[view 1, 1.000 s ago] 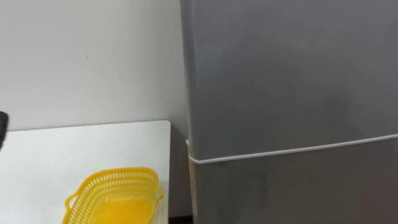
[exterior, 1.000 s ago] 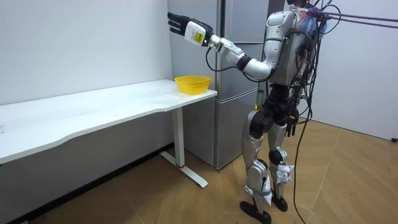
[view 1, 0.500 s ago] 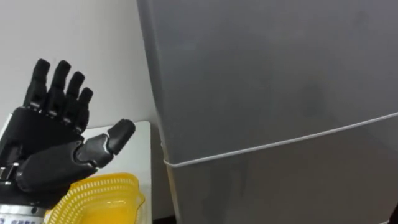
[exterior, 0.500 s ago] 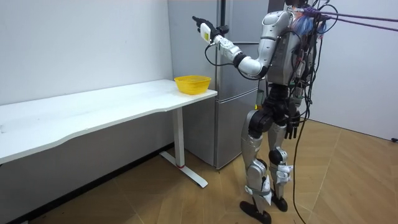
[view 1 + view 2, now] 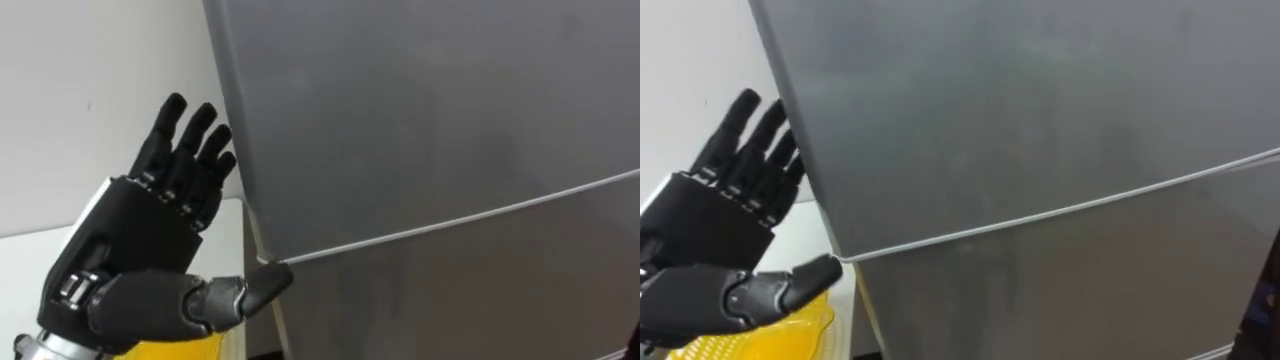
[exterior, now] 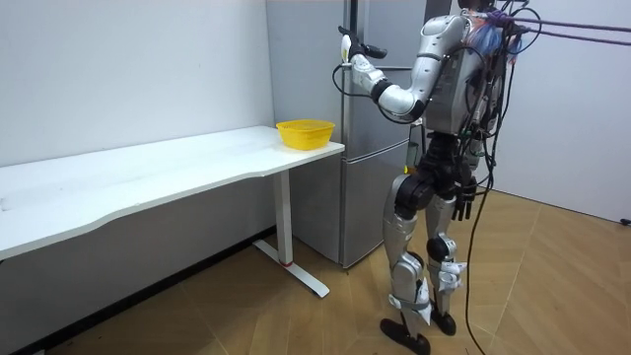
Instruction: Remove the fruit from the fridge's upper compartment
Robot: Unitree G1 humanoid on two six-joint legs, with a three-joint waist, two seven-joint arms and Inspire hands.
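The grey fridge stands right in front of me. Its upper door [image 5: 420, 120] is closed, and a thin light seam [image 5: 450, 215] divides it from the lower door [image 5: 480, 290]. My left hand [image 5: 150, 240] is raised and open at the upper door's left edge, fingers spread upward beside the door's side. Its thumb tip [image 5: 272, 280] points at the seam's left corner. What is inside the fridge is hidden. In the room view my left hand [image 6: 350, 49] is up at the fridge's front corner. My right hand [image 6: 461, 194] hangs low by my hip.
A yellow mesh basket [image 5: 750, 335] sits on the near end of a long white table [image 6: 148, 173], just left of the fridge. A white wall [image 5: 80, 90] runs behind the table. Wooden floor [image 6: 296, 316] lies open around me.
My left hand has swung right from above the table to the fridge door's left edge. The eye view has turned a little, so the fridge sits further left.
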